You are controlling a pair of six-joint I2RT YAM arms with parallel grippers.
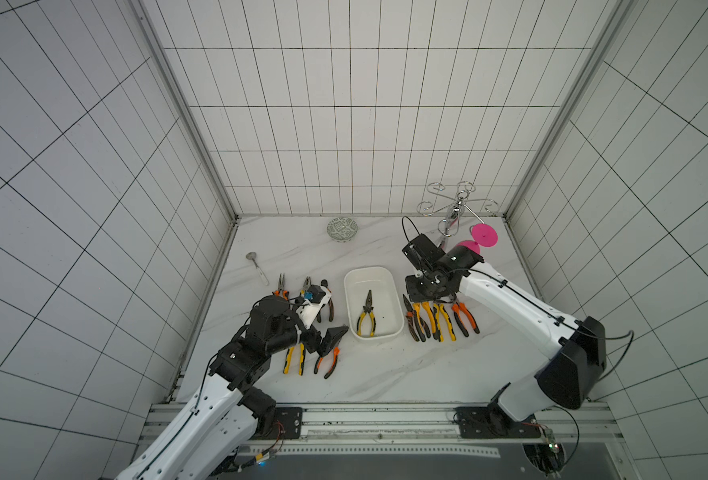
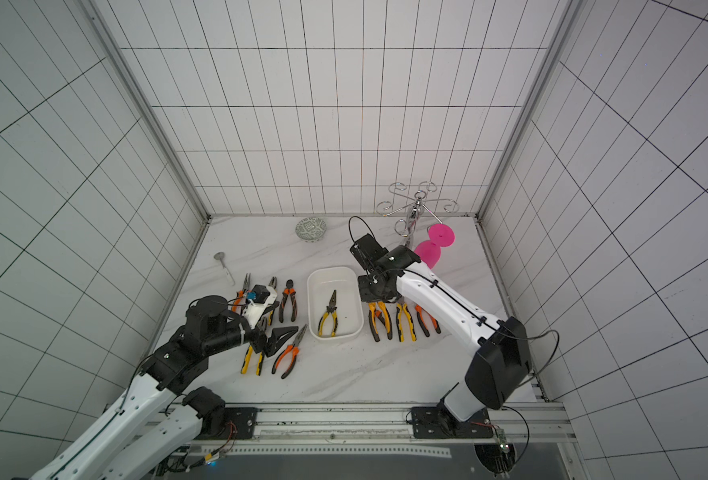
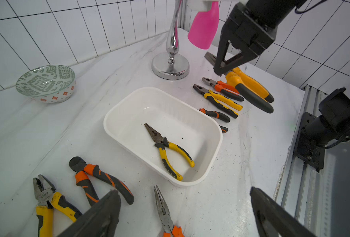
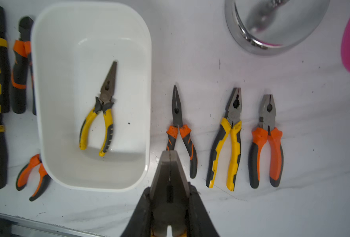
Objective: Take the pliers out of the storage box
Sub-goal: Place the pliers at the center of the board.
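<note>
Pliers (image 4: pixel 168 166) in right end effector (image 4: pixel 170 190): handles cut off, apparently yellow.

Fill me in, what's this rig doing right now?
The right gripper is shut on a yellow-handled pair of pliers, holding it over the row right of the storage box. One yellow needle-nose pair lies in the box. The left gripper is open, empty, over the pliers on the other side.
</note>
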